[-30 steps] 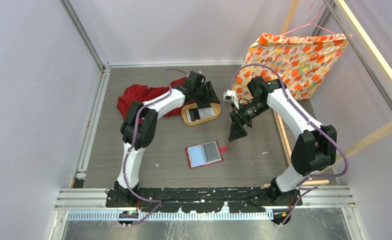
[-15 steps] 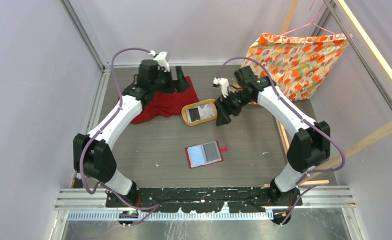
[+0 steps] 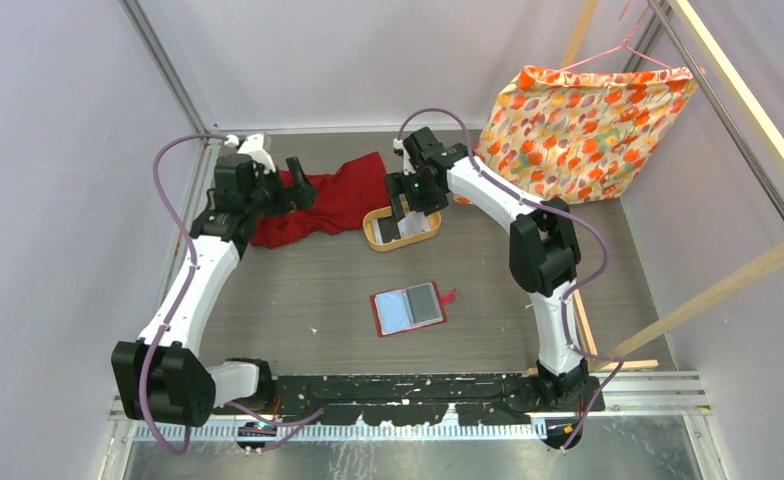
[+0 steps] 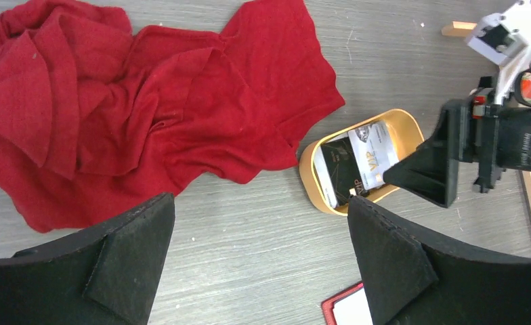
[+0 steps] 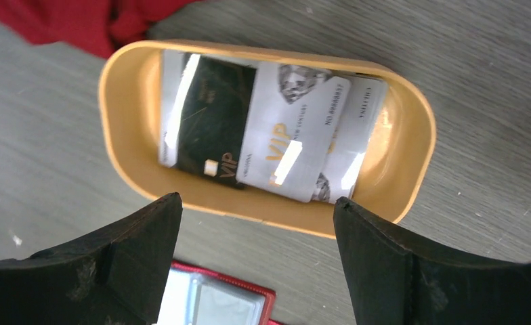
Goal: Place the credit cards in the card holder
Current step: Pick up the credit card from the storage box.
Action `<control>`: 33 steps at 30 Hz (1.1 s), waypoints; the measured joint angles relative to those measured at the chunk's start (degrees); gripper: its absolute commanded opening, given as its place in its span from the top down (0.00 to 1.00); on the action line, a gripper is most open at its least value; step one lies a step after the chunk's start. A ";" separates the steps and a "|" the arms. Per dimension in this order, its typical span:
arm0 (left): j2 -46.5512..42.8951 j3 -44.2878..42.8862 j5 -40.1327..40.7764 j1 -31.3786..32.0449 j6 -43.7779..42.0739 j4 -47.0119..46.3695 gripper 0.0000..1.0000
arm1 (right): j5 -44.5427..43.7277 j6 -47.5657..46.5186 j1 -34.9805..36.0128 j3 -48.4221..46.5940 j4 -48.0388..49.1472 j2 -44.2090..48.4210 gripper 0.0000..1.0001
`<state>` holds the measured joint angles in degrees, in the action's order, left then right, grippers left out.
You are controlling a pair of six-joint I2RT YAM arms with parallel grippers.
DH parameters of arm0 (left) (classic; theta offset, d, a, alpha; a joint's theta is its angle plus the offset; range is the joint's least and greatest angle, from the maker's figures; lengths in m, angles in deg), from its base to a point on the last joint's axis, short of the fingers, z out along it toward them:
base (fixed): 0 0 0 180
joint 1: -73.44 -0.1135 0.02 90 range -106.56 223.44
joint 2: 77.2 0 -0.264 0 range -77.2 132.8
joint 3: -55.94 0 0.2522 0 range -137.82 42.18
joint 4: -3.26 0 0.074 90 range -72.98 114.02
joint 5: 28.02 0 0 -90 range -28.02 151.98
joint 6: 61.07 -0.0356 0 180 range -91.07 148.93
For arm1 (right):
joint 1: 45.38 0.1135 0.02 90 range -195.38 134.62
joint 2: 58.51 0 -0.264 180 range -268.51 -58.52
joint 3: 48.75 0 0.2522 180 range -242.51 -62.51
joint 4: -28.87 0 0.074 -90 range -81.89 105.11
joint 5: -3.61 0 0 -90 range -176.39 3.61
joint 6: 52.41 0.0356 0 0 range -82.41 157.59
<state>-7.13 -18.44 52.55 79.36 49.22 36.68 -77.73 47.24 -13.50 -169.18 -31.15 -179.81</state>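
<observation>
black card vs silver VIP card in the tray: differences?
The black card has small VIP print near a corner; the silver VIP card has large gold lettering. In the right wrist view the black card sits at the tray's left end, the silver one mid-tray. Both lie inside it.

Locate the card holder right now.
In the top view, the card holder lies open in the middle of the table, apart from the wooden tray and on its near side.
</observation>
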 measured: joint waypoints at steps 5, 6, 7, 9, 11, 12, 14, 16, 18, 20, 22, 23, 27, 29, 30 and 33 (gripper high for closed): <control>2.12 0.00 -2.86 0.02 -1.53 -1.33 0.00 | -5.70 4.13 0.94 -1.29 -0.04 -3.30 0.13; 2.97 0.00 -3.56 0.02 -1.75 -1.29 0.00 | -6.88 4.61 1.20 -2.16 -0.13 -4.02 0.13; 3.39 0.02 -3.96 0.02 -1.92 -1.22 0.00 | -7.65 4.94 1.44 -3.02 -0.15 -4.63 0.13; 3.82 0.02 -4.81 0.02 -2.43 -1.09 0.00 | -8.83 5.49 1.68 -4.87 -0.09 -5.88 0.14; 3.82 0.02 -5.62 0.02 -2.71 -1.14 0.00 | -9.49 5.73 1.77 -6.08 -0.02 -6.80 0.16; 3.82 0.02 -5.90 0.02 -2.75 -1.14 0.00 | -9.88 5.79 1.81 -6.56 -0.04 -7.28 0.17; 3.85 0.02 -6.49 0.02 -2.78 -1.14 0.00 | -10.69 5.97 1.88 -7.32 -0.17 -8.28 0.19; 3.85 0.02 -6.84 0.02 -2.78 -1.14 0.00 | -11.58 6.01 1.92 -7.69 -0.20 -9.20 0.20; 3.85 0.02 -7.23 0.02 -2.75 -1.14 0.00 | -12.61 5.99 2.19 -7.93 -0.39 -10.27 0.19; 3.87 0.02 -7.67 0.02 -2.73 -1.14 0.00 | -13.46 5.97 2.25 -7.98 -0.61 -11.13 0.19; 3.87 0.02 -7.98 0.02 -2.73 -1.14 0.00 | -13.84 5.97 2.25 -7.98 -0.83 -11.67 0.19; 3.87 0.02 -8.20 0.02 -2.73 -1.14 0.00 | -13.94 5.97 2.25 -8.09 -0.98 -12.00 0.19; 3.87 0.02 -8.68 0.02 -2.71 -1.14 0.00 | -14.01 5.92 2.40 -9.29 -1.31 -12.76 0.19; 3.87 0.02 -8.76 0.02 -2.71 -1.14 0.00 | -14.16 5.77 2.54 -9.75 -1.36 -13.22 0.20; 3.87 0.02 -8.81 0.02 -2.71 -1.14 0.00 | -14.21 5.66 2.60 -10.03 -1.38 -13.38 0.20; 3.98 0.02 -9.01 0.02 -2.67 -1.14 0.00 | -14.38 5.51 2.78 -10.12 -1.33 -13.46 0.24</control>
<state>-3.16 -18.42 43.54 79.38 46.56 35.55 -92.11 52.74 -10.73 -179.30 -32.48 -193.27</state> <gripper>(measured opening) 0.996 0.790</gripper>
